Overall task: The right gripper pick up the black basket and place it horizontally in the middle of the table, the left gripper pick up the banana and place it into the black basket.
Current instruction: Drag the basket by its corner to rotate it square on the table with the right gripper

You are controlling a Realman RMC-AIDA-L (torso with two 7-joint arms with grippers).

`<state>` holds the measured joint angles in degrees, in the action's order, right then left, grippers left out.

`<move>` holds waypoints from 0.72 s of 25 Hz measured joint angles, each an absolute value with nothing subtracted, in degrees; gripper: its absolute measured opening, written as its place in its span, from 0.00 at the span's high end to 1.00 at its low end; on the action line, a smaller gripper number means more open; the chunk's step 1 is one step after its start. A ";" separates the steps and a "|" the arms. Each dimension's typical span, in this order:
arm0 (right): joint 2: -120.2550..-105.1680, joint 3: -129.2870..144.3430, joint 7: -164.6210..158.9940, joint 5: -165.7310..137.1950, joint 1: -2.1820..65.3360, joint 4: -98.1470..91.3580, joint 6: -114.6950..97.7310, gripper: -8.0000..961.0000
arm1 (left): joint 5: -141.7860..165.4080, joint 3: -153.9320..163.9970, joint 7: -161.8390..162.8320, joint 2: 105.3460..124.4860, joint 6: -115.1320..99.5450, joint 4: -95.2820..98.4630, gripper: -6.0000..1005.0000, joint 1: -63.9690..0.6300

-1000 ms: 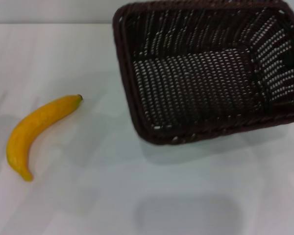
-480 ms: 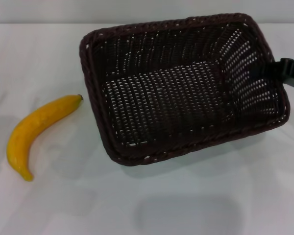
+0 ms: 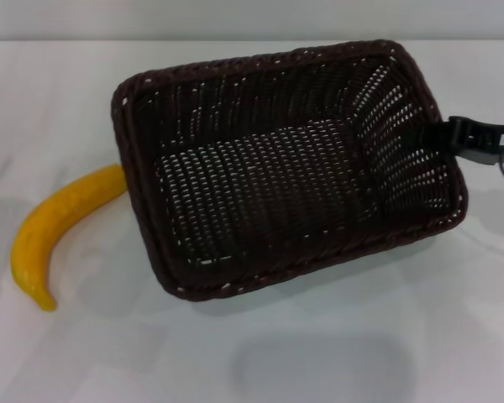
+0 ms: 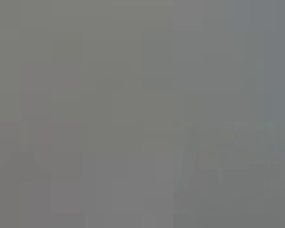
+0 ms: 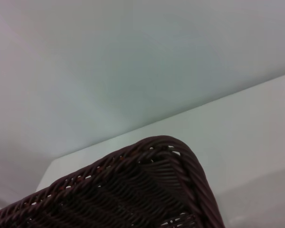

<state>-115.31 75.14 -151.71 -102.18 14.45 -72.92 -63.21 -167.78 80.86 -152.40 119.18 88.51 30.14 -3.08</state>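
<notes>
Across the middle of the white table (image 3: pixel 336 353): black wicker basket (image 3: pixel 277 168), tilted askew, gripped at its right short rim by the right gripper (image 3: pixel 454 134), fingers clamped on the weave. Just left of it, banana (image 3: pixel 55 222), stem end hidden behind the basket's corner. Left gripper out of sight.

A very dark brown-black woven basket (image 3: pixel 277 168) — open weave showing pale flecks, braided rim — beside the black right tool (image 3: pixel 454 134). Farther from the tool, a plain yellow-orange banana (image 3: pixel 55 231) — unmarked — on the smooth white desk (image 3: pixel 319 353).
</notes>
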 joint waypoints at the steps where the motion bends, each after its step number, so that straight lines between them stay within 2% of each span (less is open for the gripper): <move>1: -115.31 75.66 -151.71 -102.03 14.44 -72.83 -62.89 0.84 | -167.78 80.86 -152.40 119.18 88.51 30.14 0.13 -3.08; 18: -115.29 76.75 -151.68 -102.25 13.71 -73.66 -60.37 0.84 | -167.78 80.85 -151.90 119.18 88.78 30.15 0.13 -2.96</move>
